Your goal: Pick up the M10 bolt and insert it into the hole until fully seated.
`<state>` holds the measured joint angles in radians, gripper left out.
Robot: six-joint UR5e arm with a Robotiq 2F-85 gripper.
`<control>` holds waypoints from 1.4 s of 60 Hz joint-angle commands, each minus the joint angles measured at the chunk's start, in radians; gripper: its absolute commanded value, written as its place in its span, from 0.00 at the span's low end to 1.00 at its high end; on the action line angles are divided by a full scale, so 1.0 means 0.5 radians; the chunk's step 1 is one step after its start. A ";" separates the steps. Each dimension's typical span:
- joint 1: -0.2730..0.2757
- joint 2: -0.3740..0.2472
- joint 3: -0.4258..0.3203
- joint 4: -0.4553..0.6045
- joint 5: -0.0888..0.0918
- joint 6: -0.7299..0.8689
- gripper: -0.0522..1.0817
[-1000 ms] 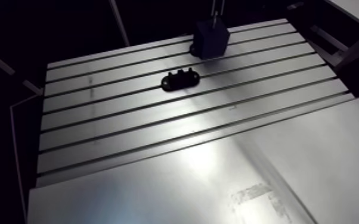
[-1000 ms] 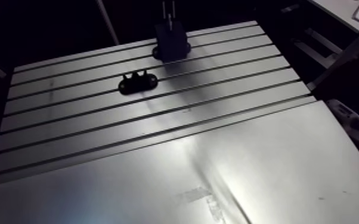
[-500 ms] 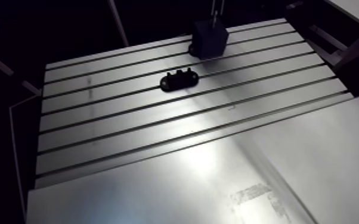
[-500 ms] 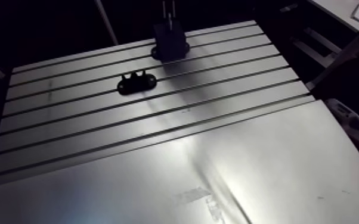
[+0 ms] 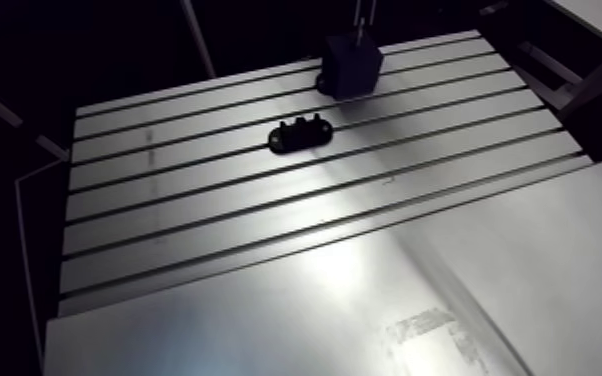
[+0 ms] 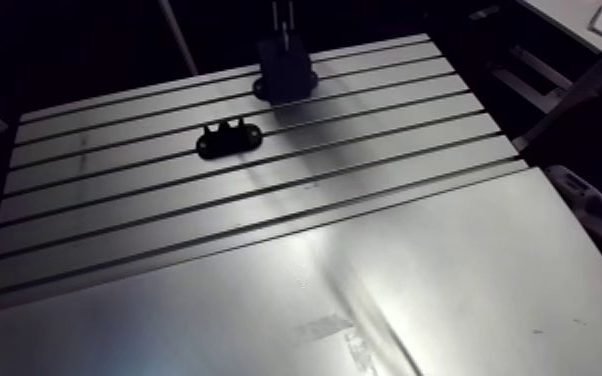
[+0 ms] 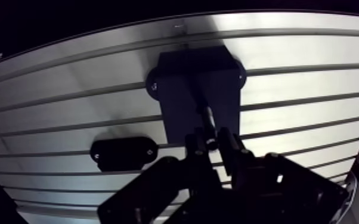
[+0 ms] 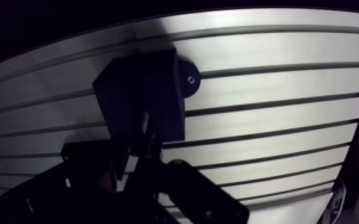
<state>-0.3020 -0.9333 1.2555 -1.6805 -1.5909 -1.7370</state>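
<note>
my gripper [image 7: 211,142] pinches the bolt [image 7: 206,117] over the block [image 7: 179,89] at the far edge of the tabletop [image 7: 313,50]; any tilt could jam it.

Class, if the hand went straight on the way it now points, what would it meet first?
Probably the dark block, directly ahead; the bolt pinched in the hand would touch it first, though depth is unclear.

I see a grey metal surface [image 5: 215,190] with long dark grooves across it. A smooth flat sheet [image 5: 525,260] lies along its near side. A bright patch of light [image 5: 365,270] shines on the metal, and everything around is dark.
</note>
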 commanded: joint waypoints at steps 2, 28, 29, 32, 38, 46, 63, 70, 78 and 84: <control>0.003 0.003 0.003 0.003 0.002 -0.001 1.00; 0.003 0.003 -0.006 0.003 0.002 -0.001 1.00; 0.003 0.003 -0.006 0.003 0.002 -0.001 1.00; 0.000 0.001 -0.006 0.003 0.002 -0.001 1.00; 0.000 0.000 -0.009 0.003 0.002 -0.004 1.00; 0.000 0.000 -0.012 0.003 0.002 -0.004 1.00; 0.000 -0.006 -0.001 0.003 0.002 -0.004 1.00; 0.000 -0.006 0.003 0.003 0.002 -0.004 1.00; 0.000 -0.006 0.003 0.006 0.002 -0.004 1.00; 0.000 -0.006 0.003 0.003 0.002 -0.004 1.00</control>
<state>-0.3023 -0.9362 1.2560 -1.6785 -1.5900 -1.7388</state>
